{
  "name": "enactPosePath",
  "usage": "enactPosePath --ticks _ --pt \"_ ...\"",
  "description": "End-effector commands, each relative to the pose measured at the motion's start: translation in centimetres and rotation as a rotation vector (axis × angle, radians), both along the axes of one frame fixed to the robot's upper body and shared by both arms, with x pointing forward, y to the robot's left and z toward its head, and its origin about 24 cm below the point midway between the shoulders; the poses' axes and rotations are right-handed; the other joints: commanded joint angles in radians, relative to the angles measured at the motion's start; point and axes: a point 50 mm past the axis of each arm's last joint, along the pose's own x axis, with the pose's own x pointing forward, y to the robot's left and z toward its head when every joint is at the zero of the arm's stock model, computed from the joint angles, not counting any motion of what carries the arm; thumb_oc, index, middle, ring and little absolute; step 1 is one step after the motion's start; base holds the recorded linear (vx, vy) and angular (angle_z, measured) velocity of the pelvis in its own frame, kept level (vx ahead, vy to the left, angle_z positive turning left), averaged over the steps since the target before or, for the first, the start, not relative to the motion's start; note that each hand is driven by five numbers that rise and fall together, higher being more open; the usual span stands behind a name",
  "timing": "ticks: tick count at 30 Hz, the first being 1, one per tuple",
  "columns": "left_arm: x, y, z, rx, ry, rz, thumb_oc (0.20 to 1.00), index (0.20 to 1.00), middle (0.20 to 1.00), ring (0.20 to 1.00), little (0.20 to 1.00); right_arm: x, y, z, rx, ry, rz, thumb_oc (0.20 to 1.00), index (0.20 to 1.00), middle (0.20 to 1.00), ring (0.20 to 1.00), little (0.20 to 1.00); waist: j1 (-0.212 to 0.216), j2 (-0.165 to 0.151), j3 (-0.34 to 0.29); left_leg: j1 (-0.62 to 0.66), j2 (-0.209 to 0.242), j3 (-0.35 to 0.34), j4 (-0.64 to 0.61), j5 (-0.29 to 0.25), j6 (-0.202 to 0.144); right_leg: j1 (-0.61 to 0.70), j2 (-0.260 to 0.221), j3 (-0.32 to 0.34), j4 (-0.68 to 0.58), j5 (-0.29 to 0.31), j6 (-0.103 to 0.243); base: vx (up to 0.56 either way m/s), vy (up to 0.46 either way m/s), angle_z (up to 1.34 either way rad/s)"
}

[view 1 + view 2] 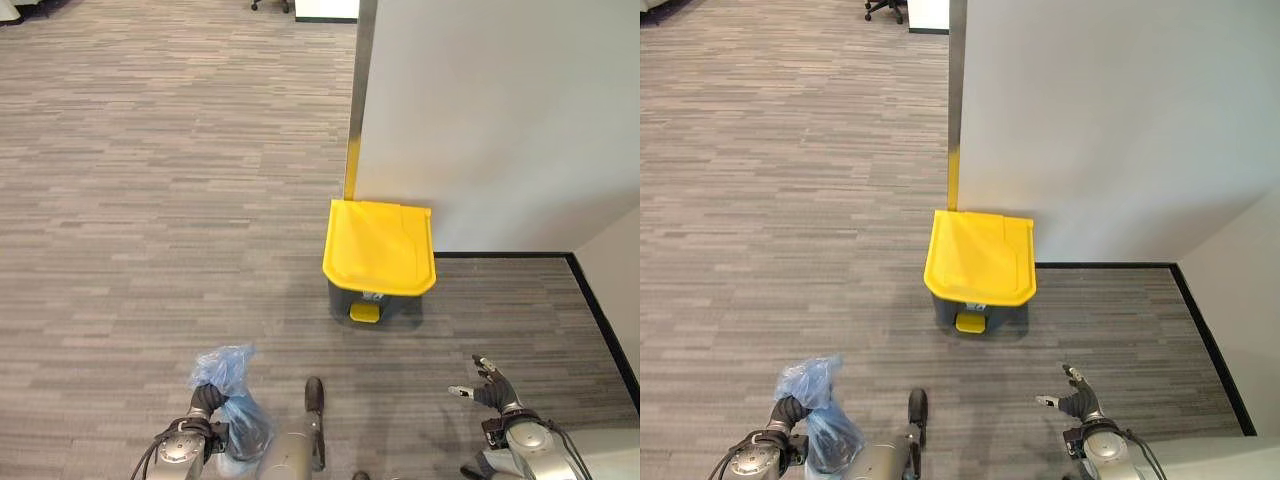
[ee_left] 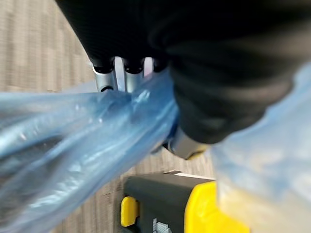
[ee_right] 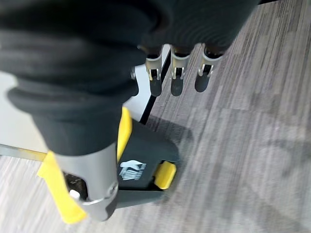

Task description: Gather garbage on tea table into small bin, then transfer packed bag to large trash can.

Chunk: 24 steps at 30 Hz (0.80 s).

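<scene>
A blue plastic bag (image 1: 232, 405) is being held by the left hand (image 1: 203, 402) low at the robot's left, the fingers (image 2: 104, 77) being curled round its gathered neck, with the loose top sticking up above the grip and the filled body hanging below. What is packed inside cannot be made out through the crinkled film. The bag is being kept clear of the carpet floor (image 1: 150, 200), well apart from the large trash can (image 1: 379, 262).

That can, dark grey in the body, is being seen standing ahead against a pale wall (image 1: 500, 110), just beside a metal post (image 1: 358, 90). Its yellow lid (image 1: 380, 245) is lying shut, so nothing of the inside is being shown. A yellow foot pedal (image 1: 364, 313) is being seen at the base, facing the robot.

The right hand (image 1: 490, 388) is being held out low at the robot's right, its fingers (image 3: 177, 77) loosely spread with nothing in them, short of the can and not touching it.
</scene>
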Motion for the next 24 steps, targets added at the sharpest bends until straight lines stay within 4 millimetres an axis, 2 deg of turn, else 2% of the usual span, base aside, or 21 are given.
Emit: enactPosePath --ticks 1,3,4,5,9,14,24 --pt "2.4 1.1 3.0 0.069 -0.147 -0.050 0.200 0.200 0.200 0.200 0.200 1.8 0.5 1.5 -0.003 -0.086 0.042 1.000 1.000 1.000 1.000 1.000 0.022 -0.034 -0.027 -0.045 0.044 -0.027 0.110 -0.167 -0.088 -0.095 -0.092 0.010 0.017 0.107 0.062 0.12 0.125 -0.19" --pt "2.8 1.6 3.4 0.095 -0.153 -0.058 0.200 0.200 0.200 0.200 0.200 2.5 1.0 1.9 0.003 -0.110 0.061 1.000 1.000 1.000 1.000 1.000 0.011 -0.032 -0.023 -0.012 0.033 -0.019 0.111 -0.200 -0.066 -0.157 -0.099 0.022 0.112 0.163 0.080 0.14 0.145 -0.21" --pt "2.8 1.6 3.4 0.095 -0.153 -0.058 0.200 0.200 0.200 0.200 0.200 2.5 1.0 1.9 0.003 -0.110 0.061 1.000 1.000 1.000 1.000 1.000 0.012 -0.032 -0.023 -0.012 0.033 -0.018 0.111 -0.201 -0.065 -0.159 -0.100 0.023 0.114 0.162 0.080 0.16 0.154 -0.15" --pt "3.0 1.5 3.5 0.098 -0.159 -0.064 0.200 0.200 0.200 0.200 0.200 2.6 1.1 1.9 0.002 -0.110 0.071 1.000 1.000 1.000 1.000 1.000 -0.002 -0.021 -0.018 0.026 0.028 -0.027 0.095 -0.211 -0.057 -0.223 -0.082 0.028 0.142 0.176 0.072 0.13 0.088 -0.05" --pt "3.0 1.4 3.3 0.091 -0.156 -0.057 0.200 0.200 0.200 0.200 0.200 2.8 0.9 2.1 -0.003 -0.113 0.069 1.000 1.000 1.000 1.000 1.000 -0.031 -0.004 0.001 0.084 0.025 -0.042 0.062 -0.225 -0.056 -0.302 -0.063 -0.002 0.077 0.161 0.055 0.13 0.026 -0.04" --pt "2.6 1.3 2.9 0.076 -0.145 -0.036 0.200 0.200 0.200 0.200 0.200 2.1 0.5 1.5 -0.003 -0.084 0.047 1.000 1.000 1.000 1.000 1.000 -0.037 -0.011 0.012 0.108 0.010 -0.063 0.067 -0.237 -0.063 -0.283 -0.062 0.007 -0.001 0.174 0.054 0.11 -0.084 0.26" --pt "1.2 1.3 1.8 0.039 -0.102 0.009 0.200 0.200 0.200 0.200 0.200 1.4 -0.6 1.4 -0.014 -0.071 0.009 1.000 1.000 1.000 1.000 1.000 -0.024 -0.019 -0.030 0.158 0.030 -0.075 0.008 -0.213 -0.099 -0.159 -0.047 -0.039 -0.164 0.190 0.035 0.07 -0.084 0.16"
